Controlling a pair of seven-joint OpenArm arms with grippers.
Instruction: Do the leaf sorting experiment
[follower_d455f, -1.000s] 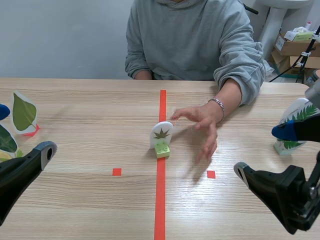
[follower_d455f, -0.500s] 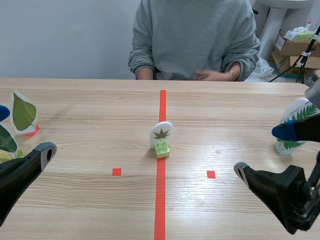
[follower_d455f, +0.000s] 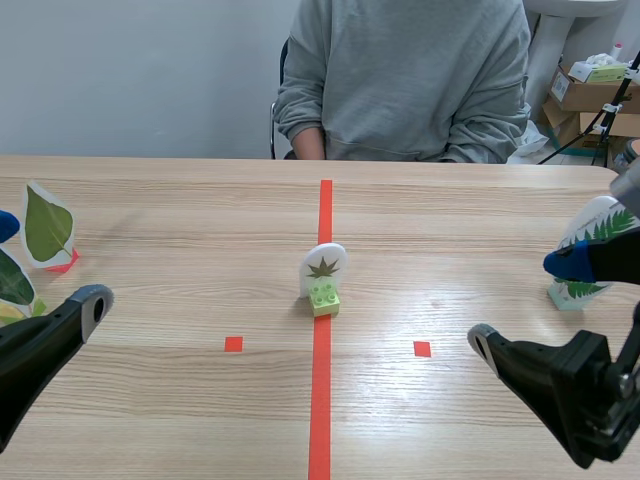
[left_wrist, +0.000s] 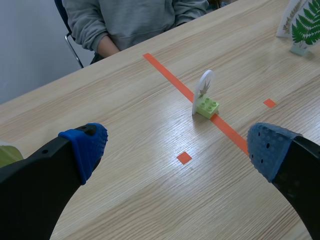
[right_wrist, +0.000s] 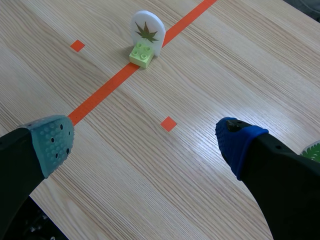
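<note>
Obs.: 1 card (follower_d455f: 323, 268) stands upright in a green brick (follower_d455f: 324, 298) on the red line (follower_d455f: 321, 400), mid-table and well apart from both arms. The brick likely serves as a foot, keeping the printed face readable and giving the fingers something to pinch. The spot on the line reads as a neutral start between 2 bins. The print is a spiky, many-pointed brown-green leaf. Broad-leaf cards (follower_d455f: 47, 225) stand at the left edge of the table and fern cards (follower_d455f: 590, 245) at the right, presumably the sorted groups (which side the spiky leaf belongs to cannot be judged from here). The left gripper (left_wrist: 175, 150) has its jaws spread wide and holds nothing; the card is ahead of it. The right gripper (right_wrist: 144, 140) is likewise spread and empty, well above the table, near a red square (right_wrist: 168, 123). A person (follower_d455f: 410, 80) sits across the table, hands off it. Writing: none on the cards; the labels on the boxes (follower_d455f: 590, 95) behind are too small to read.
</note>
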